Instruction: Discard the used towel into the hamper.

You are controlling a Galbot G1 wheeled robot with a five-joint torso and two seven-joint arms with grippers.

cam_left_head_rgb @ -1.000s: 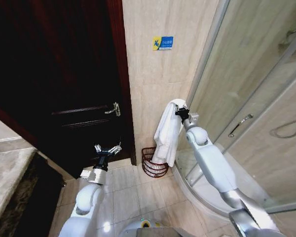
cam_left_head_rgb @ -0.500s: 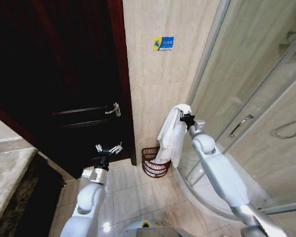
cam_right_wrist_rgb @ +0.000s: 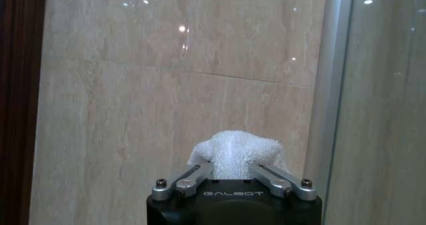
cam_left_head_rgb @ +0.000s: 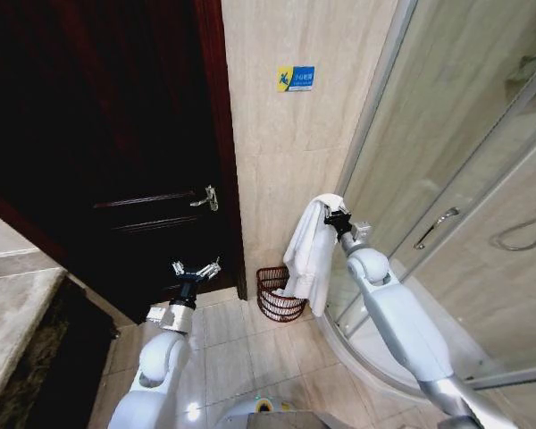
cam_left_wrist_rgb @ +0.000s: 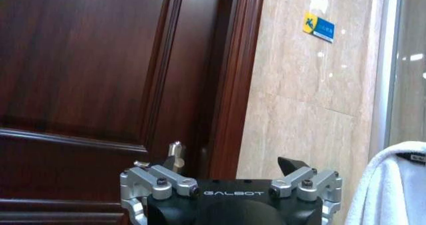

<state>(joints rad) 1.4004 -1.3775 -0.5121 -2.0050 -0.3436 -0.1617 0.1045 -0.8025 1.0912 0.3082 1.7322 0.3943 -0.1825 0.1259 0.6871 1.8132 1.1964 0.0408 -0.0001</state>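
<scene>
Head view: towel held high over the floor, hamper below and slightly to its left.

Left pincer (cam_left_head_rgb: 195,270) hangs idle before the dark door (cam_left_head_rgb: 116,161), its fingers spread, nothing in them. Hamper (cam_left_head_rgb: 278,295) stands on the floor tiles against the wall. Right pincer (cam_left_head_rgb: 338,217), the nearer arm, is clenched on the top fold of the towel (cam_left_head_rgb: 311,255); the cloth hangs long axis vertical, its lower edge overlapping the hamper's right rim.

One white towel (cam_left_head_rgb: 310,255), one wire hamper (cam_left_head_rgb: 277,295), two grippers, one dark door (cam_left_head_rgb: 116,152), one door handle (cam_left_head_rgb: 205,198) and one blue wall sign (cam_left_head_rgb: 295,78) are being counted.
</scene>
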